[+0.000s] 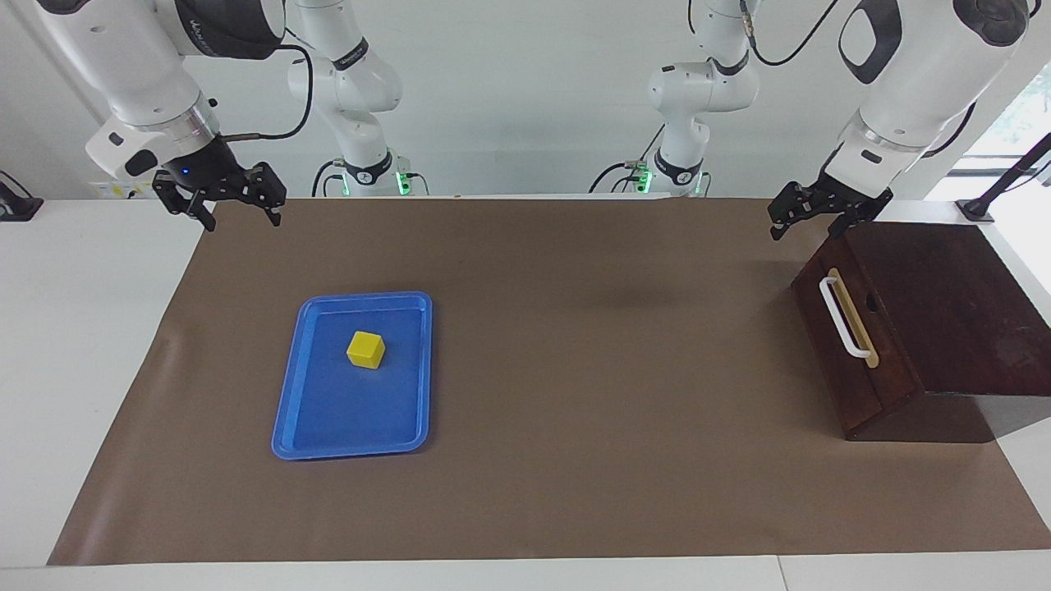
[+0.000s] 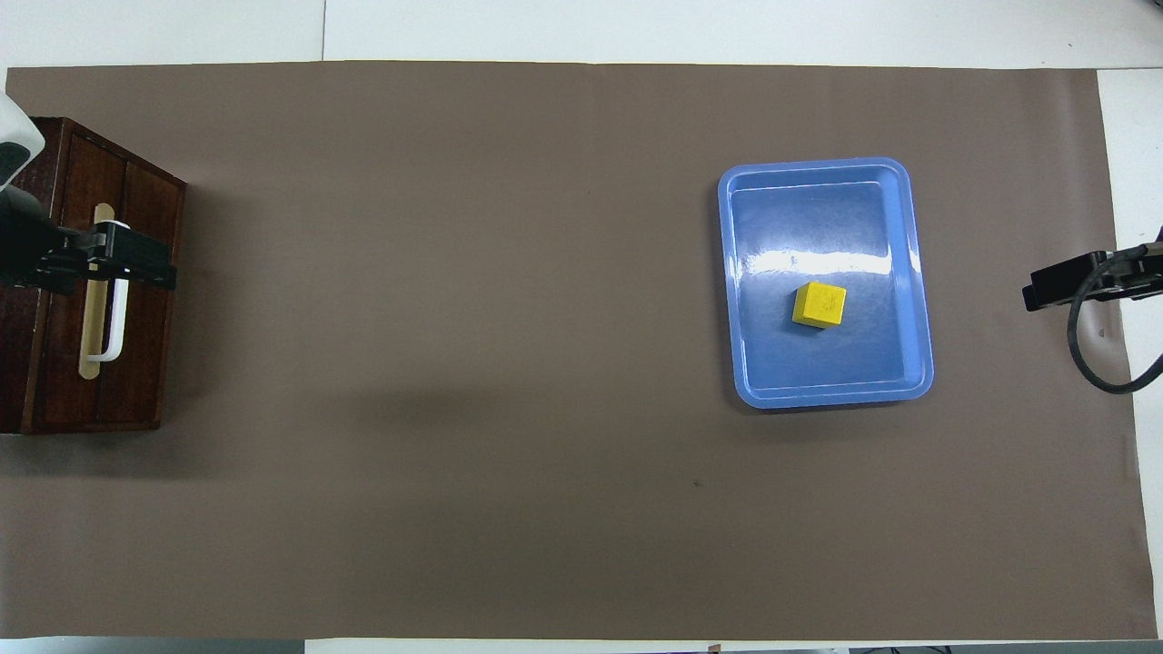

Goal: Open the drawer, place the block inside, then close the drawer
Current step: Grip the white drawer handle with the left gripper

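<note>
Drawer [image 1: 854, 345] shut, white handle [image 1: 846, 317] lengthwise away from robots.

Facing cam: high, across the table [image 1: 82, 345] from the robots, looking back at them and down, wide enough for both arm bases. Overhead cam: above robots' end, aimed fwd and steeply down, nearer in. Shared by the 2: brown mat [image 1: 575, 410], seen half a turn apart.
</note>
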### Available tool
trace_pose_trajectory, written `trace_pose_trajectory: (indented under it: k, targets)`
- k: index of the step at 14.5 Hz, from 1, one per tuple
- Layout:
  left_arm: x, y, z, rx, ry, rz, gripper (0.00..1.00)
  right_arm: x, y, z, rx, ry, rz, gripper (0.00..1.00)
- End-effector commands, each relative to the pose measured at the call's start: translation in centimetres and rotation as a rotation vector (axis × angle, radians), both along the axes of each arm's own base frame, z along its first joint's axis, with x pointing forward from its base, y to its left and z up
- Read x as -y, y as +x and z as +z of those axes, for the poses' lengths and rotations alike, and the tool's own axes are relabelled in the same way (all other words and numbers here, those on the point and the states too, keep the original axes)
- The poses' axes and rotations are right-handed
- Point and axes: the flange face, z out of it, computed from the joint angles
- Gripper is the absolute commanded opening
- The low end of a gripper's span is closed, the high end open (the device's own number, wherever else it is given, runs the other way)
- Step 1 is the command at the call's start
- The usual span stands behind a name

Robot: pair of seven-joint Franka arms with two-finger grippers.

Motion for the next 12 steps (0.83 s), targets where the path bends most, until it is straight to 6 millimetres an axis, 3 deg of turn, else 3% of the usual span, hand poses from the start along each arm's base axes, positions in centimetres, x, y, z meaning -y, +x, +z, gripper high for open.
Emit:
trace_pose_trajectory:
  k: [1,6,8,9,12]
  targets:
    - [0.0,0.0,0.2,0.007,-0.015,-0.009,1.0,0.5,-0.5,0.4,-0.003,-0.016,-0.012,1.0]
    - [0.0,-0.2,0.6,0.018,-0.015,-0.009,1.0,0.3,-0.4,0.6,0.006,-0.023,-0.016,1.0]
    - [-1.0,-0.2,0.9,0.024,-0.017,0.017,1.0,0.4,-0.3,0.5,0.011,-0.035,-0.01,1.0]
    - [-0.4,-0.3,0.5,0.017,-0.009,0.005,1.0,0.5,-0.4,0.5,0.009,-0.048,-0.003,1.0]
    - [-1.4,-0.5,0.7,0.02,-0.006,0.031,1.0,0.3,-0.4,0.3,0.006,-0.049,-0.006,1.0]
